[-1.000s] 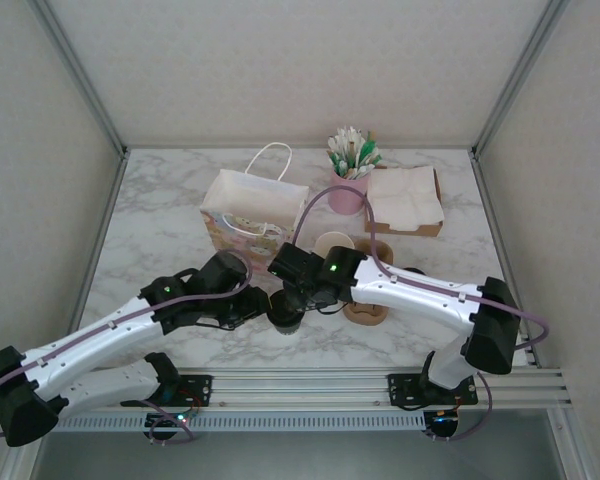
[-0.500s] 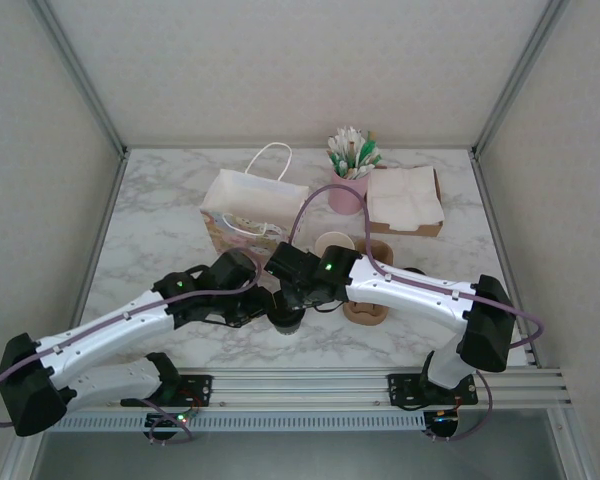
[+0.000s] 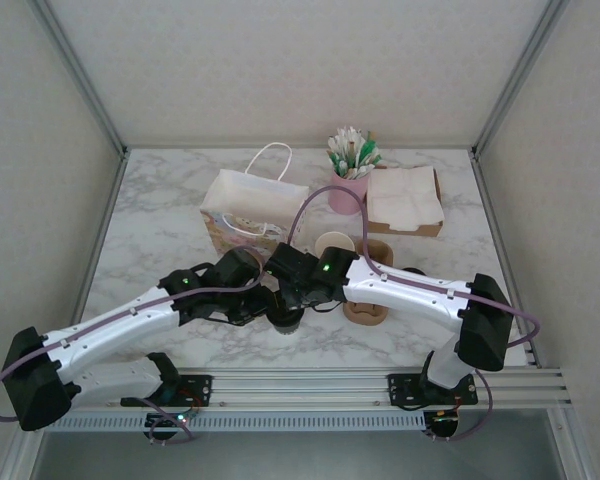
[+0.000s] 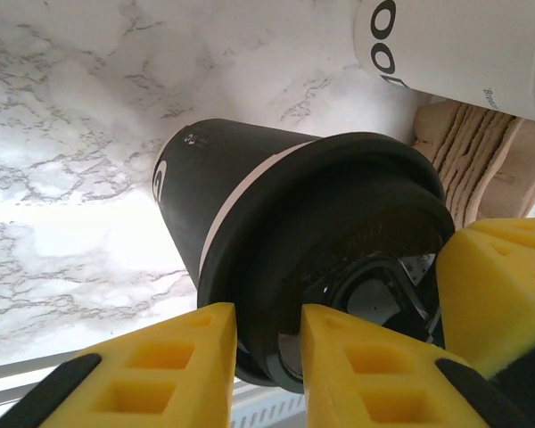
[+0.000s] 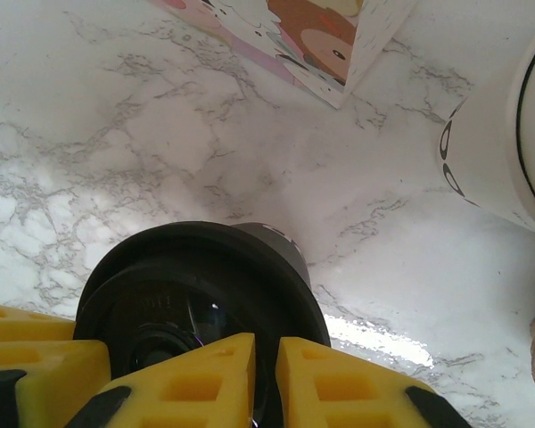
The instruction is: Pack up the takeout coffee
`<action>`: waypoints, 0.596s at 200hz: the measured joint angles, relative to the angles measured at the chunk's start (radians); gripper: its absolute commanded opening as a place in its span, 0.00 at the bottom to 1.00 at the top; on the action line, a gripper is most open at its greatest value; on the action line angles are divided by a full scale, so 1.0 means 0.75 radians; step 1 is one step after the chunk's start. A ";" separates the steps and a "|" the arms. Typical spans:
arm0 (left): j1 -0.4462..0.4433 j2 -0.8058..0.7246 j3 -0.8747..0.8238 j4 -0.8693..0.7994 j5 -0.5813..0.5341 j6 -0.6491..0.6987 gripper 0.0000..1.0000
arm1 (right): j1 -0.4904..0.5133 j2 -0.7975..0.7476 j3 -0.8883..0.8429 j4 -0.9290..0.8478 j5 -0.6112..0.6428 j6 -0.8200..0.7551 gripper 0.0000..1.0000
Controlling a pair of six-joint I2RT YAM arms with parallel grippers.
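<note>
- The takeout coffee point(image 4: 214, 187) is in the near middle of the marble surface point(image 3: 160, 230), right where the two arms meet. It sits in front of the paper bag point(image 3: 250, 210) and just left of the brown pulp cup holder point(image 3: 368, 308).
- From the left wrist the cup's body looks dark with a pale band and a pale logo. It wears its round black lid point(image 4: 339, 205).
- I can't make out whether its base rests on the marble or hangs just off it.
- The left gripper point(image 4: 267, 312) comes in from the left. Its yellow fingers are drawn close together, pinching the near rim of the lid between them.
- The right gripper point(image 5: 266, 343) reaches in from the right. Its fingers are nearly pressed together with the lid's edge caught in the narrow gap, so both grippers grip the same lid from opposite sides.
- A cream cup point(image 3: 332, 243) stands just behind the grippers. Its printed side fills the upper corner of the left wrist view.
- Further back, well apart from the coffee, a pink cup point(image 3: 348, 195) bristles with wrapped utensils. Just to its right sits an open box of napkins point(image 3: 405, 198).
</note>
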 measured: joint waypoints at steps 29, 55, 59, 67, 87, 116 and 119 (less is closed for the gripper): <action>0.000 0.001 -0.001 0.003 0.000 0.001 0.25 | -0.002 0.000 -0.005 -0.001 0.001 0.000 0.13; 0.001 0.001 -0.009 0.011 0.000 0.002 0.25 | -0.003 -0.002 -0.008 -0.001 0.001 0.000 0.12; 0.001 0.000 -0.011 0.014 0.000 0.002 0.25 | -0.003 -0.003 -0.010 0.001 0.001 0.000 0.13; 0.001 -0.004 -0.017 0.019 0.000 0.002 0.25 | -0.003 -0.005 -0.018 0.007 0.001 0.000 0.12; 0.004 -0.017 -0.033 0.035 0.000 0.002 0.25 | -0.003 -0.015 -0.034 0.024 0.002 0.001 0.12; 0.009 -0.035 -0.055 0.059 0.001 0.001 0.26 | -0.003 -0.018 -0.052 0.037 0.006 0.004 0.12; 0.009 -0.036 -0.056 0.061 0.001 0.001 0.26 | -0.002 -0.019 -0.054 0.040 0.006 0.004 0.12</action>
